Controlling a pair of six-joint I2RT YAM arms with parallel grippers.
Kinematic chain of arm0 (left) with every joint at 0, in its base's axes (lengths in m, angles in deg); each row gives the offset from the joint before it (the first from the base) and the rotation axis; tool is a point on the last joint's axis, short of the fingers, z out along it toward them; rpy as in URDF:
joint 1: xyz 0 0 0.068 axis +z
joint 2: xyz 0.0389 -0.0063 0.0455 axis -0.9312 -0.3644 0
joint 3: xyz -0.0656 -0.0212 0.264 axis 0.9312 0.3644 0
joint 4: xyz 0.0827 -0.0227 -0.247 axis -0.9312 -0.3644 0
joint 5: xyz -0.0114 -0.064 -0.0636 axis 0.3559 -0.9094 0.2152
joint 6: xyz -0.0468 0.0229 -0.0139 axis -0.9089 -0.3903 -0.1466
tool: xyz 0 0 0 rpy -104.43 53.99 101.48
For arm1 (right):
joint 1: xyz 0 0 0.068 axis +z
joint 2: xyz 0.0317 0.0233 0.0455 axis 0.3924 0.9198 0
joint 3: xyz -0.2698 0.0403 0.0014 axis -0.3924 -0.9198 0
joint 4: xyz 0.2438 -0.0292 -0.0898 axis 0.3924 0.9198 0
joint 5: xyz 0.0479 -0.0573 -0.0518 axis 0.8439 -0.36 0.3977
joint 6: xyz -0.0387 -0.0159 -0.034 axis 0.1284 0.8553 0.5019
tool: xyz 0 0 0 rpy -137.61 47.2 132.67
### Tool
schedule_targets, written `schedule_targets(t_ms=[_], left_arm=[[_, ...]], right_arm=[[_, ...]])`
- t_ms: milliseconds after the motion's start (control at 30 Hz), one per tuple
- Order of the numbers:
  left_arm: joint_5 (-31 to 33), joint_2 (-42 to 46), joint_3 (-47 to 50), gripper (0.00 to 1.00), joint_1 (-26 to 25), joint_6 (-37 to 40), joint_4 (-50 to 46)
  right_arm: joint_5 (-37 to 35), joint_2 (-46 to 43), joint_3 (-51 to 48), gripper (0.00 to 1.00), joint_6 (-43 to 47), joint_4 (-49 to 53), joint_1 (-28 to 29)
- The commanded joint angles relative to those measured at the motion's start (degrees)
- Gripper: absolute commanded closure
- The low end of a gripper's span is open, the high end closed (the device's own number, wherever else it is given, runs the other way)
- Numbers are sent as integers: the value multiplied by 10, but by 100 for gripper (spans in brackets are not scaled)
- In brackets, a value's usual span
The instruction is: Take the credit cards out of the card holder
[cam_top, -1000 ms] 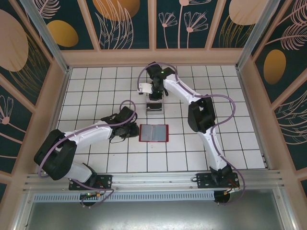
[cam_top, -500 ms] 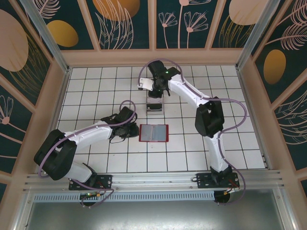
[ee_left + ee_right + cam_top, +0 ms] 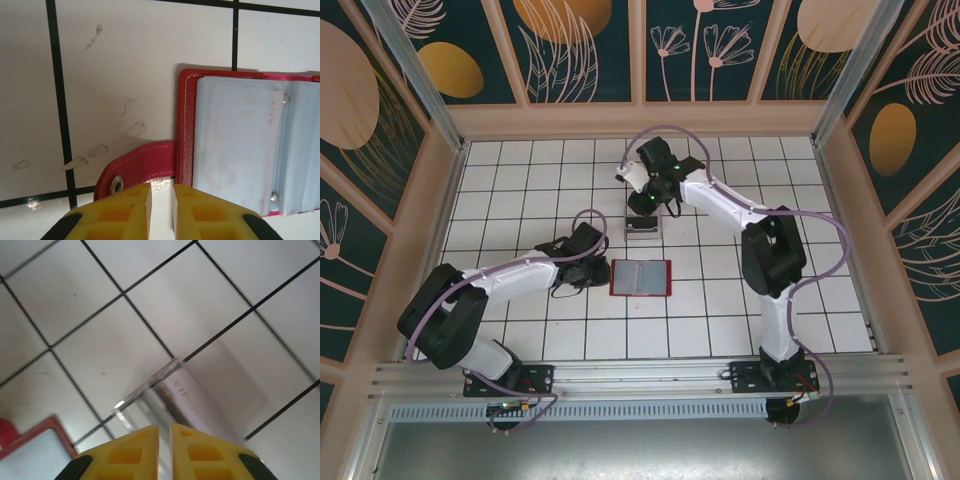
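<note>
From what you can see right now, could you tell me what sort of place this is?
Probably a robot test cell: a left arm and right arm bolted to a rail, a white tiled table, and painted wall panels boxing it in.

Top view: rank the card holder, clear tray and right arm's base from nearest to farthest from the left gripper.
1. Card holder, just right of the left gripper.
2. Clear tray, farther back, beyond it.
3. Right arm's base, near edge, far right.
</note>
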Motion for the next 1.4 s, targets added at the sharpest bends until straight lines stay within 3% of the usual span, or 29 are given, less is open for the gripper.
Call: schedule_targets(t_ms=[0, 200, 467, 700, 933, 1367], left_arm=[[4, -17, -21, 80, 5, 20, 7], [3, -30, -31, 80, 13, 31, 11], [-9, -33, -46, 81, 46, 55, 7], [-13, -15, -35, 80, 95, 81, -1], [-4, 11, -20, 81, 128, 99, -14], [-6, 12, -18, 80, 135, 105, -14]], right_arm=[[47, -67, -74, 86, -177, -89, 7], [55, -132, -189, 97, -348, -149, 18], [19, -163, -246, 99, -468, -128, 71], [1, -158, -281, 91, -551, -149, 109], [-13, -96, -253, 84, -607, -135, 149], [-9, -29, -215, 77, -623, -117, 171]])
